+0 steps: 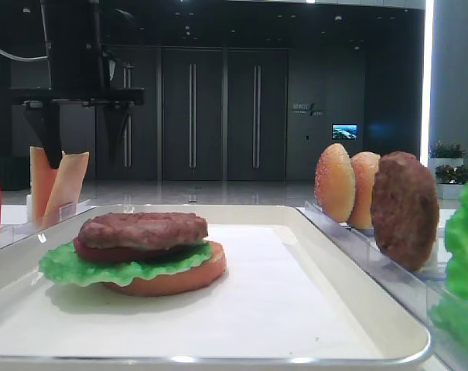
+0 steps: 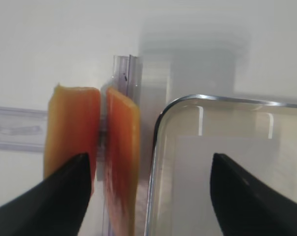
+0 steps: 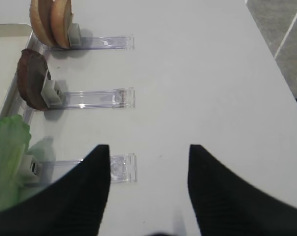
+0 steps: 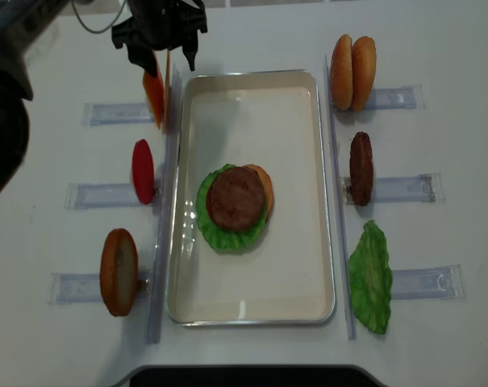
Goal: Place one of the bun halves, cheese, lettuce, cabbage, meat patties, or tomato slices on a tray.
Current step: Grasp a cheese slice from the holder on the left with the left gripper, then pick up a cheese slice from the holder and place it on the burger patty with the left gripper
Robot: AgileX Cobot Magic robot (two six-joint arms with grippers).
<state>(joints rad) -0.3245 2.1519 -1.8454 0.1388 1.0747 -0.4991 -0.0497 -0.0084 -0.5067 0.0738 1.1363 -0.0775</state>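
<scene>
I read the tray (image 4: pixel 187 306) as cream-white with a glossy rim. On it, the patty (image 4: pixel 236 197) is rough brown over ruffled bright green lettuce (image 4: pixel 215 234). The cheese (image 2: pixel 72 128) slices show yellow-orange. The racked tomato slice (image 4: pixel 143 171) is red. The paired bun halves (image 4: pixel 352 71) are orange-tan, pale-speckled. Both gripper fingers (image 3: pixel 74 196) are black.

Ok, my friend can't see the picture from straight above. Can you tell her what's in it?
A half-built toy burger, patty on lettuce on a bun, sits on a white tray. Spare buns, patty, lettuce, tomato and cheese stand in racks both sides. The left gripper hangs open over the cheese.
</scene>
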